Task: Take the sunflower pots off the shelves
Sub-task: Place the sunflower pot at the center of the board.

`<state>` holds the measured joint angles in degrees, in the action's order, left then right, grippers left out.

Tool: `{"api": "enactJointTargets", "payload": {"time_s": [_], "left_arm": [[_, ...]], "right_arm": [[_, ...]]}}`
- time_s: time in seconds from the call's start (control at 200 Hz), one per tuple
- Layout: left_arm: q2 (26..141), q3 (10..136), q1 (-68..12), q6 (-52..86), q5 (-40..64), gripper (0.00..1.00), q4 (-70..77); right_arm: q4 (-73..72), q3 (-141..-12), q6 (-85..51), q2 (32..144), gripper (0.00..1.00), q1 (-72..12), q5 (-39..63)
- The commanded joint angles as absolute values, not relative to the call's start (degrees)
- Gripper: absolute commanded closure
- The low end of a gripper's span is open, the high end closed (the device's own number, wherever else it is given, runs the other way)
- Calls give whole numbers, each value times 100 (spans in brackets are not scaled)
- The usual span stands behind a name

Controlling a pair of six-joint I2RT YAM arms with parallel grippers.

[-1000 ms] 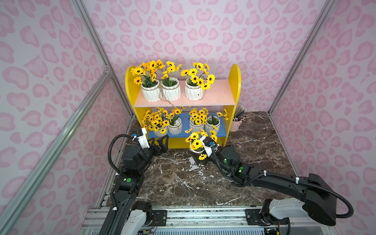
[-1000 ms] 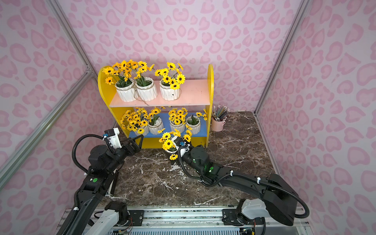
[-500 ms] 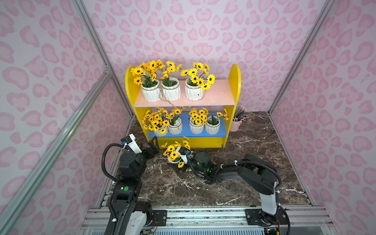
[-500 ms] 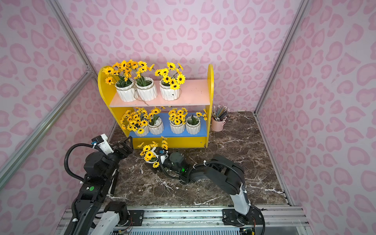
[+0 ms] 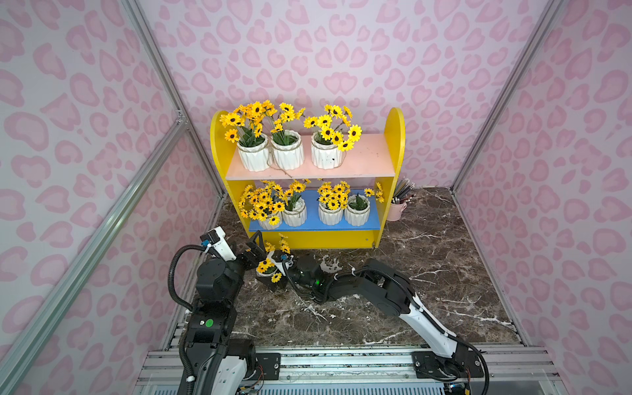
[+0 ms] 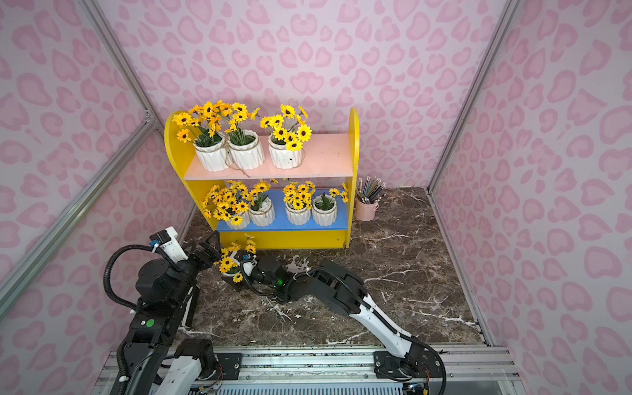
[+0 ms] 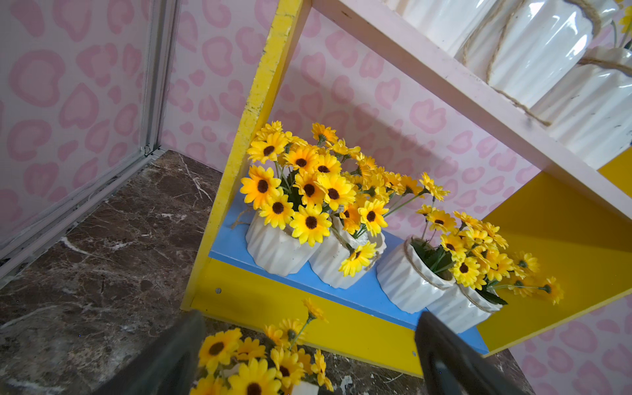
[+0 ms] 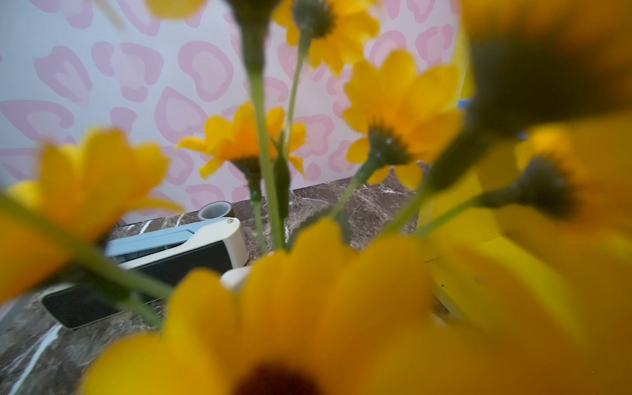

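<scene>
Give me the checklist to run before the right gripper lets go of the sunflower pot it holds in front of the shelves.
1. Right gripper closed on the held pot: ok.
2. Held pot's base down on the table: cannot tell, the flowers and the gripper hide it.
3. Held pot upright: ok.
4. Left gripper open and empty: ok.
5. Left gripper clear of the held pot's flowers: not ok, the left wrist view shows blooms between its jaws.
6. Other pots standing on the shelves: ok, three on the pink board, four on the blue board.
</scene>
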<state>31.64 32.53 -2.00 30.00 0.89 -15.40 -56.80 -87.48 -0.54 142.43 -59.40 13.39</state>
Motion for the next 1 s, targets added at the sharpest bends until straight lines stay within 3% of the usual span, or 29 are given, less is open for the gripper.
{"api": "enactJointTargets", "payload": {"time_s": [0.0, 0.315, 0.35, 0.395, 0.425, 0.465, 0.48, 0.995], "left_arm": [[3145, 3302, -217, 2948, 71, 2, -1494], [3144, 3301, -263, 2918, 74, 2, -1485], [3141, 3305, -263, 2918, 79, 2, -1487], [3147, 3306, -264, 2918, 95, 3, -1486], [3151, 3305, -263, 2918, 96, 3, -1489], [3149, 3305, -264, 2918, 105, 3, -1488], [3147, 3307, -264, 2918, 111, 3, -1493], [3172, 3314, -263, 2900, 267, 3, -1414]], "right_arm": [[-5727, -9189, 40, 14516, 100, -5950, 1433], [-5481, -9272, 85, 14918, 100, -5904, 1380], [-5505, -9218, 35, 14896, 84, -5900, 1395], [-5533, -9154, -24, 14846, 53, -5901, 1326], [-5537, -9120, -56, 14807, 40, -5900, 1290], [-5537, -9065, -62, 14717, 6, -5905, 1245], [-5546, -9050, -62, 14696, 2, -5898, 1240], [-5577, -8385, 197, 14055, 1, -5854, 1359]]}}
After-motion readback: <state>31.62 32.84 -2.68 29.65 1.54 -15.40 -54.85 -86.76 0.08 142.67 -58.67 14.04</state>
